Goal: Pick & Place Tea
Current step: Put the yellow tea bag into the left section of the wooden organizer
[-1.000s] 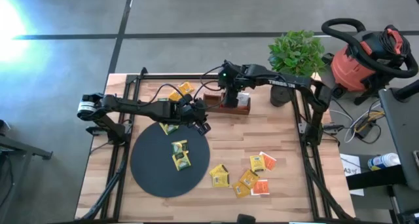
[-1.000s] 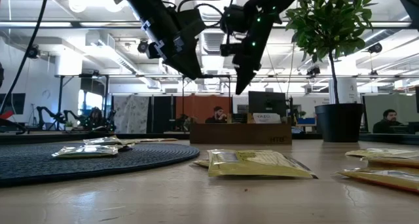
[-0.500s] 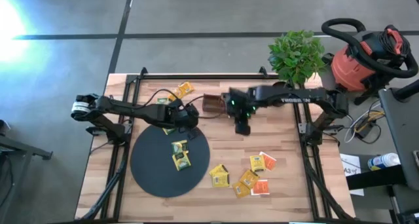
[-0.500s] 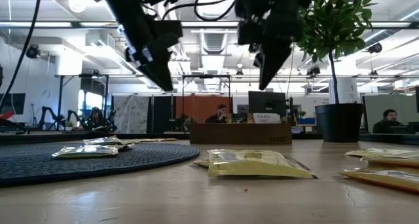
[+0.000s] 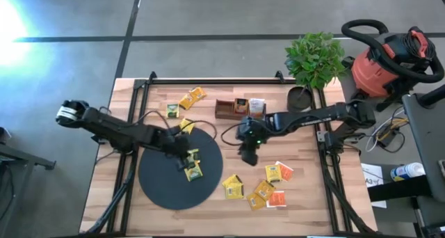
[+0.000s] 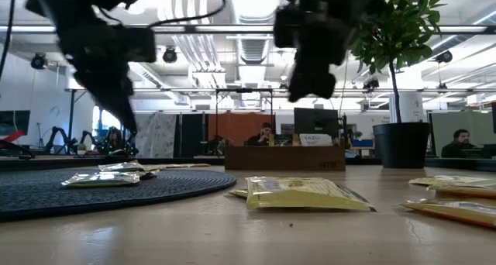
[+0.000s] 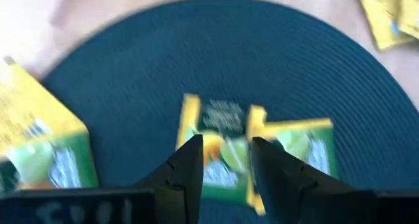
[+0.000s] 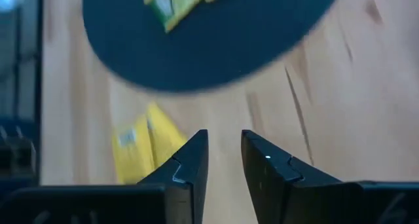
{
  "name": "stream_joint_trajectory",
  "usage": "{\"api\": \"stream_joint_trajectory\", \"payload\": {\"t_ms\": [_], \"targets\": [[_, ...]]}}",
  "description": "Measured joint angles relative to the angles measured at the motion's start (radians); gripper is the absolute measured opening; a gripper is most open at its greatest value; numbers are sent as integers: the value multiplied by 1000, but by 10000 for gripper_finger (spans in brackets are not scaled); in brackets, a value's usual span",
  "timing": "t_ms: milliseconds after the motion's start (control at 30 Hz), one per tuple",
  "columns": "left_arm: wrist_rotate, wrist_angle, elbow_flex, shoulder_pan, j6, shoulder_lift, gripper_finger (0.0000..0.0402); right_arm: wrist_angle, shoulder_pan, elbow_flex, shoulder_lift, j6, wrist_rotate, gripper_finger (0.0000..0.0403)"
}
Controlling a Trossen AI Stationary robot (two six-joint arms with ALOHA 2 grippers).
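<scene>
Two dark robot arms reach over a wooden table (image 5: 299,189), seen from above.

The left gripper (image 5: 182,154) hovers over a black round disc (image 5: 161,186). Its fingers (image 7: 185,166) stand apart with a narrow gap and nothing between them; through the gap, two yellow tea sachets (image 7: 226,142) lie on the disc below.

The right gripper (image 5: 248,153) hangs over bare wood just beside the disc's edge. Its fingers (image 8: 194,160) are slightly apart and hold nothing — two overlapping yellow sachets lie on the table beyond them.

The tea is scattered: two sachets at the middle of the disc (image 5: 191,165), more lying over its far rim, a loose cluster of yellow and orange-red ones (image 5: 268,186) on the wood toward the right arm's side, and a few more (image 5: 186,101) near the far edge. A brown wooden tray (image 5: 233,108) sits at the far side, holding a couple of sachets.

A potted plant (image 5: 314,57) stands at the table's far corner, and a red shop vacuum (image 5: 386,60) sits on the floor beside it. From table height, an open workshop shows behind, with seated people (image 6: 266,133) in the distance.
</scene>
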Motion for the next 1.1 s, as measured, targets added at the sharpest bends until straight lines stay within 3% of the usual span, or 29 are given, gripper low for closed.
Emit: {"api": "stream_joint_trajectory", "payload": {"t_ms": [133, 367, 567, 733, 867, 1100], "targets": [[10, -21, -70, -46, -148, -42, 124, 156, -7, 35, 90, 105, -16, 90], [21, 17, -174, -79, -467, -50, 124, 188, -14, 203, 269, 241, -16, 99], [13, 160, -203, -85, -484, -48, 124, 176, -14, 355, 449, 442, -74, 100], [-19, 191, -213, -86, -459, -32, 124, 171, -14, 469, 563, 501, -77, 99], [-25, 204, -244, -86, -445, 1, 124, 173, -16, 528, 619, 552, -122, 105], [-54, 397, -299, -86, -450, 46, 124, 161, -16, 566, 669, 582, -125, 117]]}}
